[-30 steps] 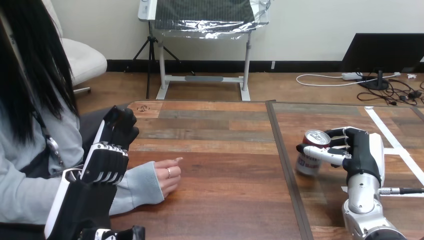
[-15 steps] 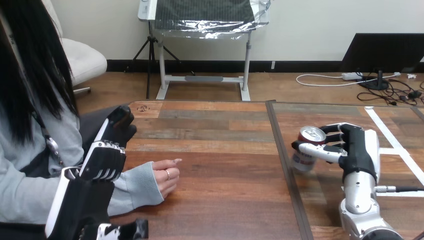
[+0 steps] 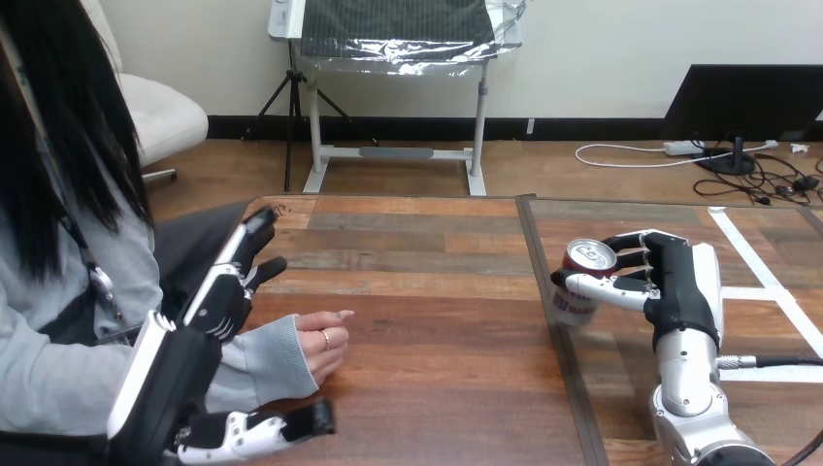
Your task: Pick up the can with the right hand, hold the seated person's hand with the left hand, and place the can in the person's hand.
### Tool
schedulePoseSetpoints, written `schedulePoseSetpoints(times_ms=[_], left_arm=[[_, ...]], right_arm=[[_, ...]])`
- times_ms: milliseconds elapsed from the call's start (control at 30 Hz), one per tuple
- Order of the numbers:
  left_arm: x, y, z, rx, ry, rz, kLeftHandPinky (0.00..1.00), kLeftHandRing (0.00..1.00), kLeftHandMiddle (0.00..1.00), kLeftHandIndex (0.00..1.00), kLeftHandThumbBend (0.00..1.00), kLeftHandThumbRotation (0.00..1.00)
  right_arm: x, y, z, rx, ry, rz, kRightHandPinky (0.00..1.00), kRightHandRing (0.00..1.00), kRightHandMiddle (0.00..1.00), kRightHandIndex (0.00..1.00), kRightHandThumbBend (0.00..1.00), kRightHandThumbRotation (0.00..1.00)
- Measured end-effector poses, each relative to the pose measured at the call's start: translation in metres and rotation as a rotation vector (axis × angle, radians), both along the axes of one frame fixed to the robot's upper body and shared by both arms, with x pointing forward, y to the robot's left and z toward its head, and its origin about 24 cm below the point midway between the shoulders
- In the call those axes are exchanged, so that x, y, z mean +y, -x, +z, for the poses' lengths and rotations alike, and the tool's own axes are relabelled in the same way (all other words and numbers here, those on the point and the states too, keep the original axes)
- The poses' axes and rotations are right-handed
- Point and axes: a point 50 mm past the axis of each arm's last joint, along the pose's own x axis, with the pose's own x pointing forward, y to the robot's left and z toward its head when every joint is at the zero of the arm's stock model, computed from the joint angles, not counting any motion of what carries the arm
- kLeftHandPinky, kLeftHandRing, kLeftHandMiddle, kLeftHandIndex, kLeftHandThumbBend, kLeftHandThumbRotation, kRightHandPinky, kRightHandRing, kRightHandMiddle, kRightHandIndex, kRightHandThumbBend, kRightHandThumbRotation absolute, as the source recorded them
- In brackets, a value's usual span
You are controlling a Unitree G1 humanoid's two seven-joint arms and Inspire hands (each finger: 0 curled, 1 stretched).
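The right hand (image 3: pixel 681 283) grips the can (image 3: pixel 571 303), and the left hand (image 3: pixel 225 296), fingers straight, hangs over the person's sleeve (image 3: pixel 269 357).

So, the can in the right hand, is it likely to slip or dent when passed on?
The can is probably stiff enough: the right hand has fingers and thumb curled round it and no dent shows. Its smooth round wall may slip or turn in that grip. Laid on its side, it would likely roll.
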Motion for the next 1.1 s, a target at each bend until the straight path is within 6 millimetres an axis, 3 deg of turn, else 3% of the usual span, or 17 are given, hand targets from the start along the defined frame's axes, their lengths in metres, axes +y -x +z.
schedulePoseSetpoints(times_ms=[700,1100], left_arm=[[0.041,-0.007,0.019,0.040,-0.271,0.125,0.90,0.97,0.97,0.95,1.00,0.39],[0.057,-0.016,0.028,0.060,-0.365,0.160,0.89,0.96,0.95,0.95,1.00,0.37]], right_arm=[[0.004,-0.002,0.006,-0.066,-0.053,0.057,0.33,0.38,0.45,0.49,0.84,0.00],[0.008,-0.003,0.010,-0.107,-0.086,0.084,0.33,0.38,0.44,0.48,0.83,0.00]])
